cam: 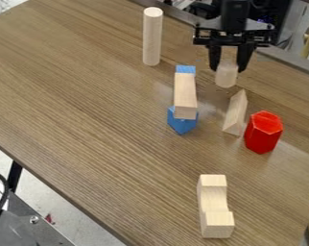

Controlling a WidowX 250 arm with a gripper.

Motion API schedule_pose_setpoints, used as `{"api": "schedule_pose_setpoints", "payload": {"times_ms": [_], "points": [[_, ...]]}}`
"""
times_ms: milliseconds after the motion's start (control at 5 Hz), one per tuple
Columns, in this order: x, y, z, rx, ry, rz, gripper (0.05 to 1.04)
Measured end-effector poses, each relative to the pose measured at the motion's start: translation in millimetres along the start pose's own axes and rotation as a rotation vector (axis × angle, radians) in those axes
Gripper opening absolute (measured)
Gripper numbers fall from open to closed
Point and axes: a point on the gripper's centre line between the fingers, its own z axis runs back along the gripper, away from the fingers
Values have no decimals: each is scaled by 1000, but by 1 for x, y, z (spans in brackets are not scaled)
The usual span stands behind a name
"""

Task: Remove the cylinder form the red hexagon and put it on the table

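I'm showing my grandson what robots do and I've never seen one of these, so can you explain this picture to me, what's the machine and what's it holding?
This picture comes from a fixed camera looking down at a slant. The machine is a black robot arm, coming in from the top edge. At its end is a two-fingered gripper, which works like a simple hand. Between its fingers is a short, pale cylinder.

Below is a brown wooden table. Nearest the gripper is a wooden wedge, with a red hexagonal block beside it. To the left in the picture, a plain wooden block has blue pieces showing at both ends. A tall wooden cylinder stands farther back, and a notched wooden block lies closest to us.
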Motion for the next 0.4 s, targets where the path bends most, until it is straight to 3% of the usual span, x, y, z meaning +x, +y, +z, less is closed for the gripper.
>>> {"api": "schedule_pose_setpoints", "payload": {"times_ms": [400], "points": [[16, -8, -24, 29, -18, -28, 512]]}}
